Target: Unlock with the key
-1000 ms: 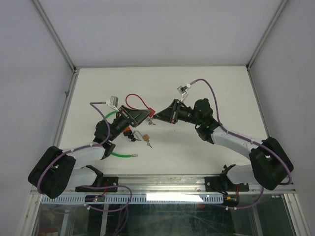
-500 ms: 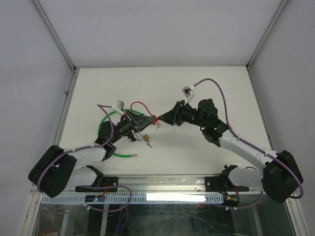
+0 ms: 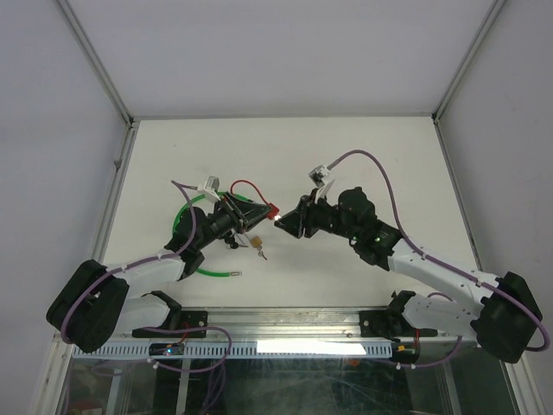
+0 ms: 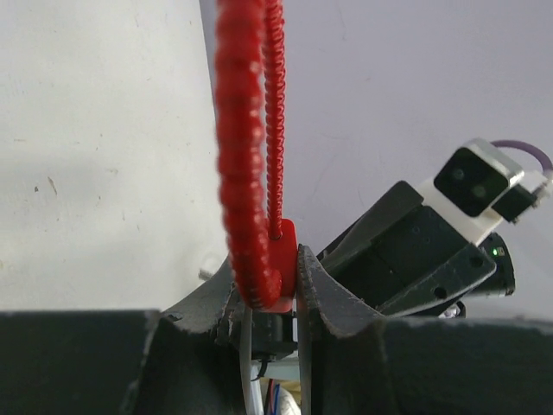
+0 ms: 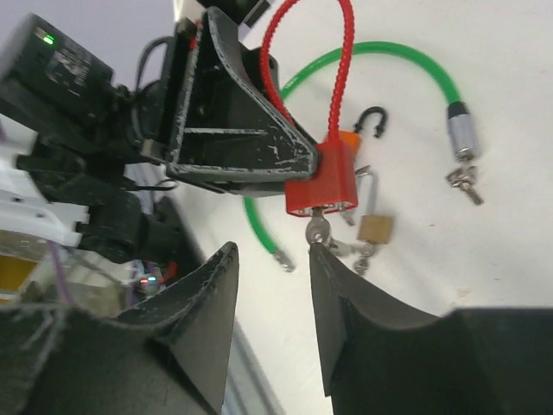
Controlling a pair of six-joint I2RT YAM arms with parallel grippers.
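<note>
My left gripper [image 4: 270, 264] is clamped narrowly on the red plastic lock body [image 5: 328, 180], with one dark finger pressed against each flat side at the bottom centre of the left wrist view. The red ribbed cable [image 4: 251, 130] climbs from that body straight out through the top of the frame. I can't make out any lettering on the lock body at this size.

My right gripper [image 5: 271, 259] stands partly open with nothing between its fingers. In the right wrist view the two fingers rise from the bottom edge. The small silver key [image 5: 318, 230] sticks out of the underside of the lock body at the centre of the frame. Its head sits right at the tip of the finger on the right of the frame [image 5: 346, 303]; I can't tell whether they touch.

In the overhead view the two grippers face each other tip to tip near the middle of the white table [image 3: 363, 156], with the lock body between them.

Further out in the right wrist view, a small brass padlock with a silver shackle [image 5: 374, 228] lies just below and right of the lock body. A green cable with a metal end [image 5: 389, 54] arcs across the upper right. A small black hook [image 5: 373, 117] sits under that arc, and a loose pair of small keys [image 5: 467, 183] lies at the right edge below the metal end.
</note>
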